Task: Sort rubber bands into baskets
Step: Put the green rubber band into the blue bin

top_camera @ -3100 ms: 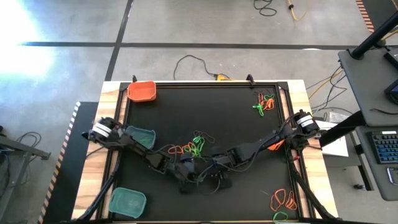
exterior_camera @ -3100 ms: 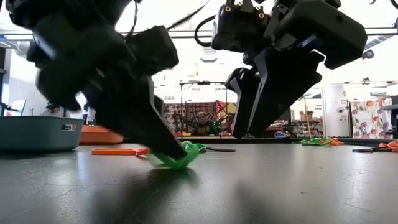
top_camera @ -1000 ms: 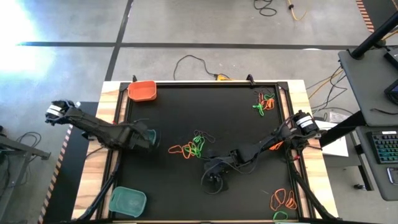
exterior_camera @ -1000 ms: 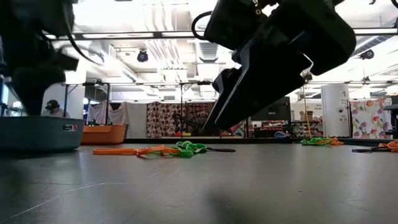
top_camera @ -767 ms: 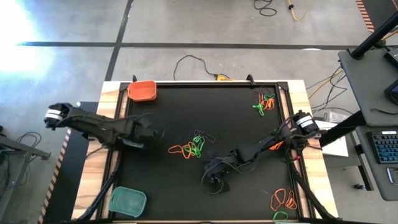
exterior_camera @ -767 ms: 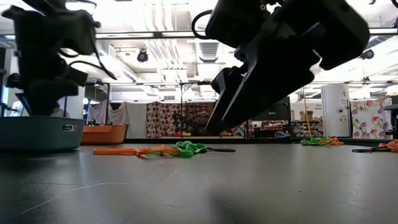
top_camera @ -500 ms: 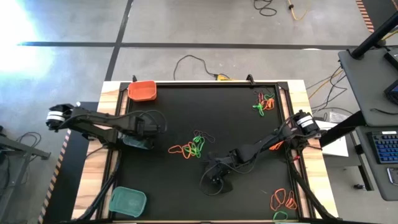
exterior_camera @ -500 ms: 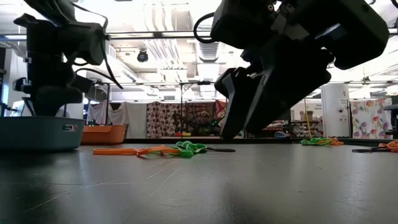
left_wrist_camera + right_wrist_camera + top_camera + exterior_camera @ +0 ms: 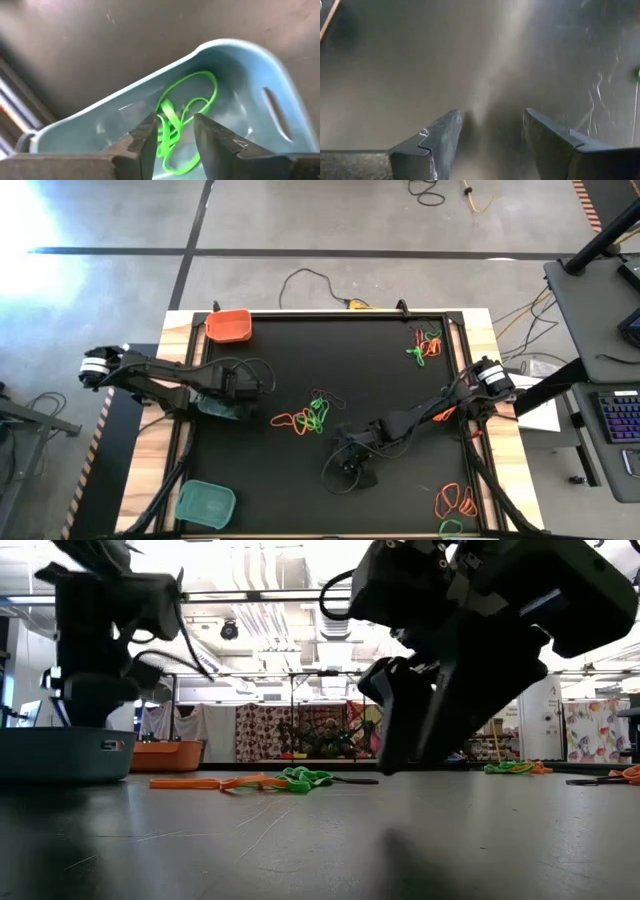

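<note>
Overhead, scene: black worktop [image 9: 380,370] with both arms reaching in from its sides.
Left gripper: it [image 9: 172,137] hangs over the teal basket [image 9: 240,80] at the worktop's left edge; its fingers stand a little apart, with a bright green rubber band [image 9: 182,117] showing in the gap, lying loose in that basket.
Same basket, high view: only its edge [image 9: 213,409] shows under the left gripper [image 9: 240,383].
Right gripper: it [image 9: 490,140] is low over bare worktop near the front middle, fingers wide apart, nothing between them; in the high view it [image 9: 350,463] sits just in front of the central pile.
Central pile: orange, green and black rubber bands [image 9: 308,415] lie tangled mid-worktop, between the two grippers.
Far right cluster: more bands [image 9: 425,343] near the back right corner.
Front right cluster: orange and green bands [image 9: 455,502] at the front right edge.
Orange basket: it [image 9: 229,326] sits at the back left corner.
Second teal basket: it [image 9: 206,504] sits at the front left corner, well apart from the first.
</note>
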Robot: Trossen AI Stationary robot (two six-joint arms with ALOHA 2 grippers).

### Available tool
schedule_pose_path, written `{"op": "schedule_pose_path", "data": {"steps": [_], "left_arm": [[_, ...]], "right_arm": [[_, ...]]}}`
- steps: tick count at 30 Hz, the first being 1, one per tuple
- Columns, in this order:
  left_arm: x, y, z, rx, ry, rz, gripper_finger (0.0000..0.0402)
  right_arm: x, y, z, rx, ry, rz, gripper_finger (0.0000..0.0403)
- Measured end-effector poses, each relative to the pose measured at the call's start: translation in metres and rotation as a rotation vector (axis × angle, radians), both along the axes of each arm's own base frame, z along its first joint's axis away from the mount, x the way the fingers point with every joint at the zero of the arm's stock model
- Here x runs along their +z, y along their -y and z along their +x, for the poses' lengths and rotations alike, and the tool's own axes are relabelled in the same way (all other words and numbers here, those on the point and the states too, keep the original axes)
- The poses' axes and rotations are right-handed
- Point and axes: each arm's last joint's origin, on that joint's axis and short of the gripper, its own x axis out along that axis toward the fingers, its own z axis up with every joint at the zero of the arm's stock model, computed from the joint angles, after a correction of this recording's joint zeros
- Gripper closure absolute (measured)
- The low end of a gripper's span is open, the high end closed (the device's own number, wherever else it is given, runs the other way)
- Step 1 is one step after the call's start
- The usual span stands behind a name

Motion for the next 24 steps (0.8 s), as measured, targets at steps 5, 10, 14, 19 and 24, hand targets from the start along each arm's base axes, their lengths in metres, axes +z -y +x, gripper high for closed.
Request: {"op": "schedule_pose_path", "data": {"steps": [5,10,14,19,24], "left_arm": [[0.045,-0.002,0.003,0.013,-0.039,0.096,0.0275],[0.097,0.005,0.009,0.028,0.136,0.381,0.0267],[0.107,0.025,0.033,-0.078,0.454,0.525,0.0266],[0.088,0.057,0.073,-0.36,0.77,0.518,0.0266],[0.053,0.077,0.106,-0.565,1.013,0.422,0.0267]], "right_arm": [[0.015,0.004,-0.01,-0.028,-0.046,0.001,0.0193],[0.038,0.007,-0.019,-0.033,-0.015,0.004,0.0193],[0.052,0.01,-0.025,-0.023,0.026,-0.014,0.0193],[0.061,0.015,-0.033,-0.052,0.064,-0.066,0.0193],[0.062,0.02,-0.044,-0.08,0.02,-0.087,0.0193]]}}
